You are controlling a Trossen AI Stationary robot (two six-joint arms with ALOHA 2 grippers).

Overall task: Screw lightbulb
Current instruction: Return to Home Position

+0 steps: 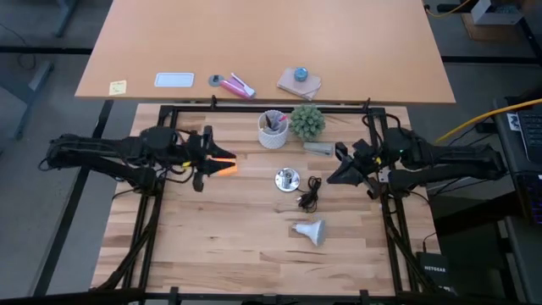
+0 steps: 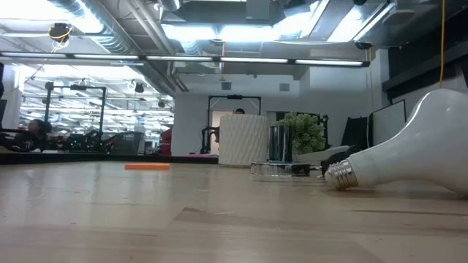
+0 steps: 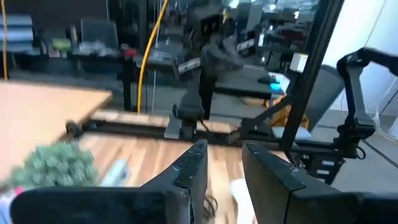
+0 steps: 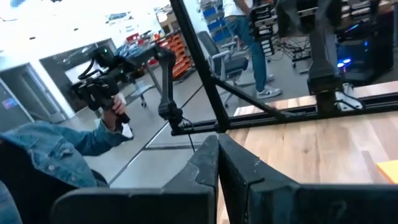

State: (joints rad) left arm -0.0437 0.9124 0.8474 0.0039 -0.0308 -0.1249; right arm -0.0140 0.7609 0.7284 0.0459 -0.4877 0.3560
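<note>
From above: spotted the lightbulb [image 1: 311, 230] lying on its side on the table [image 1: 212, 246], on the near side of the metal socket [image 1: 287, 179] and its black cord [image 1: 308, 196], touching neither. Found the left gripper [image 1: 206, 160] out left by an orange strip [image 1: 223, 166] and the right gripper [image 1: 340, 166] out right, both well clear of the lightbulb.

At table height: looking at the lightbulb big at the right, screw base pointing left (white cup [image 2: 243, 140] and plant [image 2: 301, 131] far behind).

Left wrist: jaws parted with a clear gap, gripping nothing.

Right wrist: jaws pressed together, nothing between. Also caught a person's denim sleeve [image 4: 50, 152] beyond the table.
</note>
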